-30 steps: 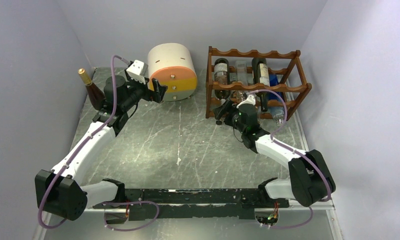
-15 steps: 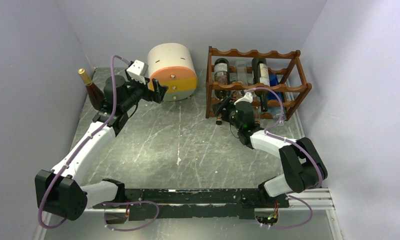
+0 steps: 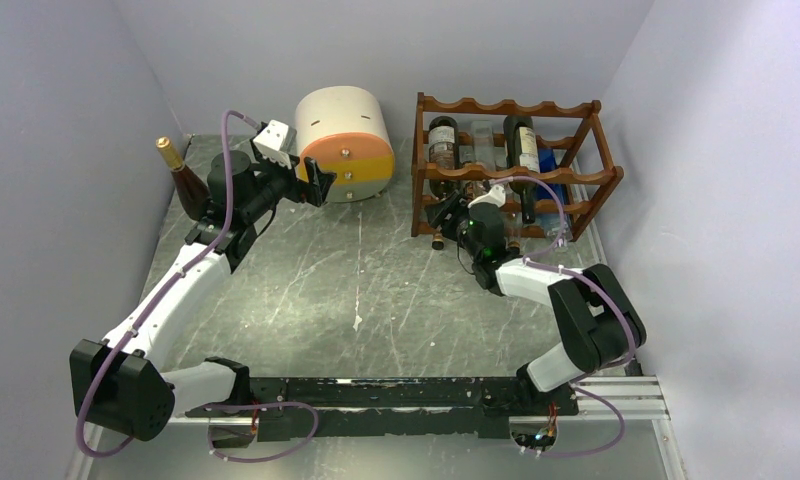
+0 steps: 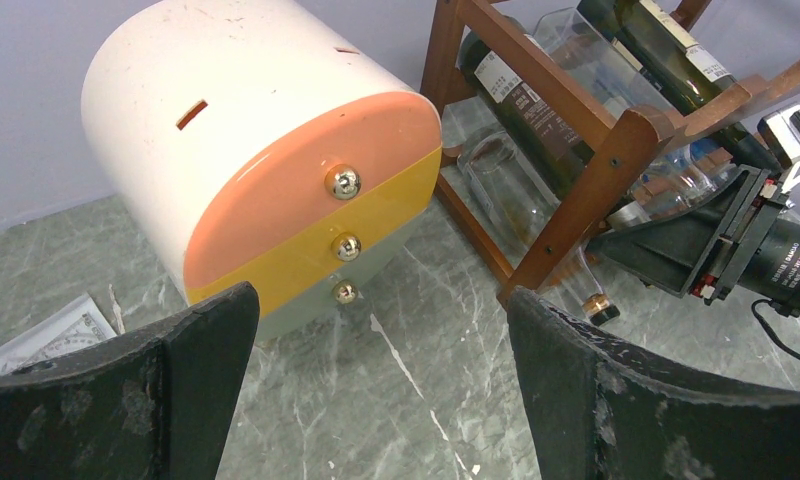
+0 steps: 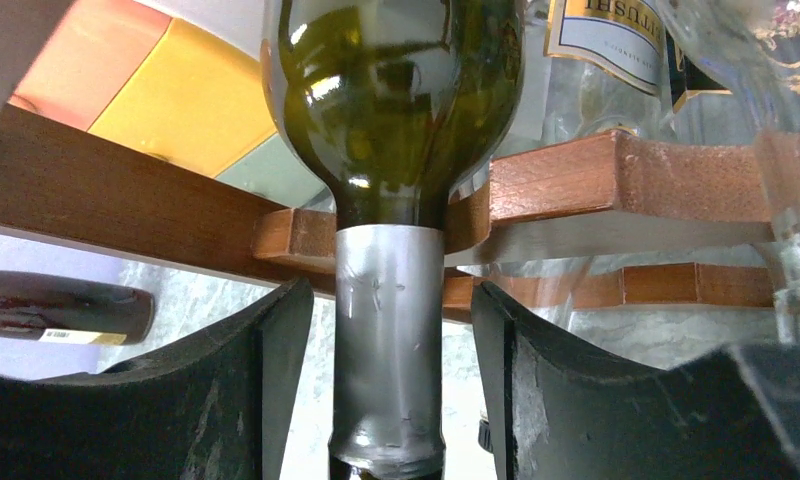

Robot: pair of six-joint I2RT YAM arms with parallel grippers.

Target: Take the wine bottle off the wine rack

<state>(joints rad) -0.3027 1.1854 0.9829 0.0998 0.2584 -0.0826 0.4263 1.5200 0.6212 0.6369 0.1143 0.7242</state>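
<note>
1. One dark green glass wine bottle (image 5: 396, 110) lies on the reddish-brown wooden wine rack (image 3: 509, 106), at the rack's left end in the upper right of the overhead view. Its silver-foiled neck juts out over a front rail, so the bottle has not left its cradle.
2. The right gripper (image 5: 389, 300) has its black jaws partly open on either side of that neck. A thin gap shows on each side, and nothing is clasped yet.
3. The approach looks complete. Closing on the neck, drawing the bottle clear of the rails and setting it down all remain.
4. The left gripper (image 4: 378, 310) gapes wide and empty in front of the cream-and-orange rounded drawer unit (image 4: 276, 150), upper centre.
5. A brown, gold-capped bottle (image 3: 181, 175) stands on the grey marbled table (image 3: 376, 290) at the upper left.
</note>
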